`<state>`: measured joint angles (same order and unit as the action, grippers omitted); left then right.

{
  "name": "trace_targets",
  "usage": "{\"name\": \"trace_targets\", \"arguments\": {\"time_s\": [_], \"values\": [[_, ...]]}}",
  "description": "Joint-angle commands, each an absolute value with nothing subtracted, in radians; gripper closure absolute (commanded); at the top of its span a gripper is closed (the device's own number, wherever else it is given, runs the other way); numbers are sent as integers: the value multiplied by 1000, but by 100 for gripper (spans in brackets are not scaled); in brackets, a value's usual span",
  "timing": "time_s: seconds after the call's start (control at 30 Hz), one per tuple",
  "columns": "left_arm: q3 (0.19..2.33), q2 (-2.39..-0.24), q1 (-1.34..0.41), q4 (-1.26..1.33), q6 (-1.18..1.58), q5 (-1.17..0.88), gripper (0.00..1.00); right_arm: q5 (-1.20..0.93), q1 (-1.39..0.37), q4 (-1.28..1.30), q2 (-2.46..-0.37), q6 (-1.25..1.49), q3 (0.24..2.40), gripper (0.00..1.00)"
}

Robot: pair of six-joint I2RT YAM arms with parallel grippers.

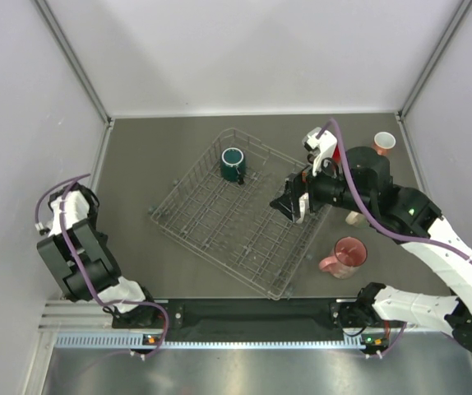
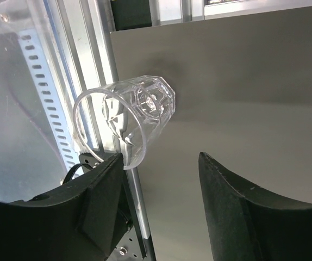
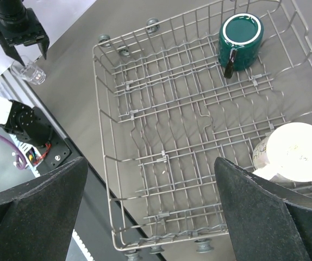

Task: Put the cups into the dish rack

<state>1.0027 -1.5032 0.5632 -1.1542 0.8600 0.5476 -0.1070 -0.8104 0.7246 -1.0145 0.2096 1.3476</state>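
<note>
**The table and its enclosure**

A dark grey table top (image 1: 178,148) fills the middle of the top view. Pale, plain walls (image 1: 252,49) stand on three sides of it. Two slanted aluminium posts (image 1: 71,58) rise at the far corners. Along the near edge runs a black plate (image 1: 244,313) set on aluminium rails (image 1: 63,313). Just in front of it lies a perforated metal strip (image 1: 219,339). Lowest in the view is what seems to be a brushed steel sheet (image 1: 219,374); its surface is blurred.
</note>
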Motion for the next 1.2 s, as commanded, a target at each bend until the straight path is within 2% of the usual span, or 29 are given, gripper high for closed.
{"name": "trace_targets", "arguments": {"time_s": [0.0, 0.67, 1.07, 1.17], "values": [[1034, -1511, 577, -1117, 821, 578, 38, -109, -828, 673, -1009, 195, 1373, 0], [1012, -1519, 624, -1092, 787, 545, 41, -69, -828, 675, -1026, 186, 1390, 0], [1002, -1529, 635, -1072, 782, 532, 50, -5, -828, 690, -1020, 161, 1410, 0], [999, -1542, 635, -1071, 784, 529, 57, -3, -828, 690, -1020, 161, 1410, 0]]}}
